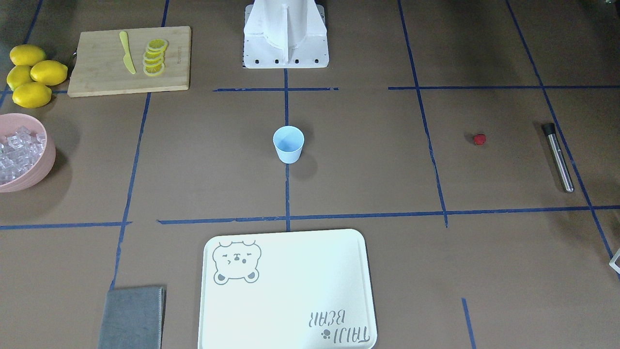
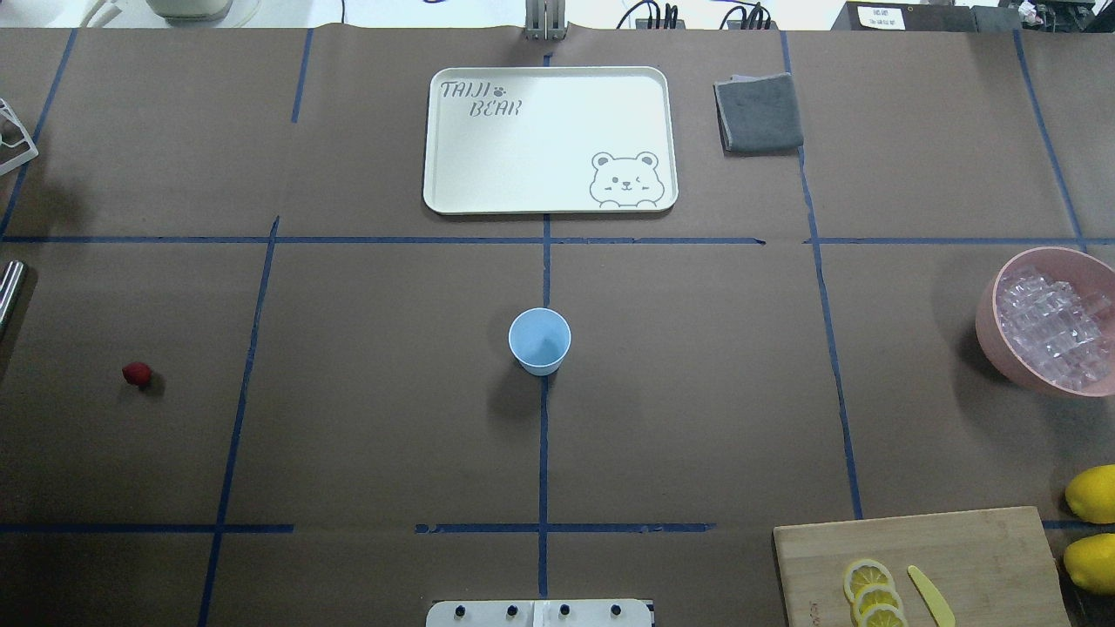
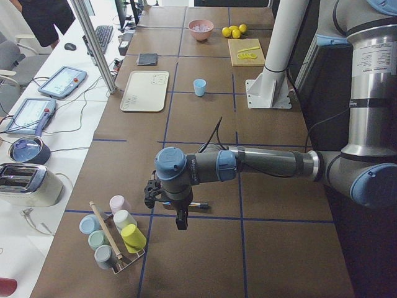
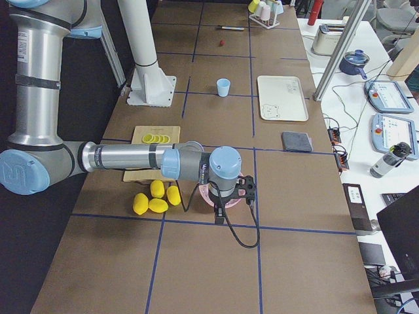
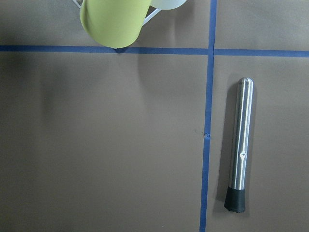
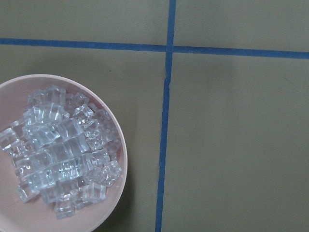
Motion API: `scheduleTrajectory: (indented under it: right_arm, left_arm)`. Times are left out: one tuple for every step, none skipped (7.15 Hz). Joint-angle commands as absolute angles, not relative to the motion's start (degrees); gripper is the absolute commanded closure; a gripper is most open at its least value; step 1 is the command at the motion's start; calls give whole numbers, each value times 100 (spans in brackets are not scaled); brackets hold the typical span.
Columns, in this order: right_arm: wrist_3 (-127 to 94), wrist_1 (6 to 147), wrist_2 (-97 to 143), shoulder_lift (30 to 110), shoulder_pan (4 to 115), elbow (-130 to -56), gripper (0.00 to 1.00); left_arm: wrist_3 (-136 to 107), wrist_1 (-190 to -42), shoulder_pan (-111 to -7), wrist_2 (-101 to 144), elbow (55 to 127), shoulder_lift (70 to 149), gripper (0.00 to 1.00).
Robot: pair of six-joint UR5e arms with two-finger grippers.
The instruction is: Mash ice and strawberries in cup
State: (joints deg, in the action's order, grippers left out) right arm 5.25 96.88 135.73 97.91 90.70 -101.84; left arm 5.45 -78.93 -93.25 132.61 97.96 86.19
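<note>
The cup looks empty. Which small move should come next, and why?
Probably shift the right arm over the bowl, toward the ice. The cup is empty, the strawberry lies apart from it, and the right wrist view shows the ice off-centre.

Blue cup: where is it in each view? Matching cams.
Front-facing: cup at centre, above the tray.
Overhead: cup at centre, below the tray.
Left: cup upper middle, right of the tray.
Right: cup upper middle, left of the tray.
Left wrist: not in it.
Right wrist: not in it.
Landmark: the bear tray.
</note>
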Motion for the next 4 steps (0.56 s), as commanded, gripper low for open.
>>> scheduleTrajectory:
  right_arm:
    - [519, 9677, 13570, 9791, 9070, -10204, 0]
    - [519, 9677, 13570, 9791, 9070, -10213, 0]
    - [519, 9685, 13570, 9791, 9070, -10213, 0]
    - [519, 9686, 13579, 9791, 9070, -10213, 0]
  left_arm:
    - [536, -7884, -9325, 13271, 9835, 8622, 0]
    - [545, -7858, -9325, 13271, 9861, 8613, 0]
    - [545, -7849, -9325, 13271, 9922, 8613, 0]
    - [545, -7849, -9325, 13263, 9923, 8613, 0]
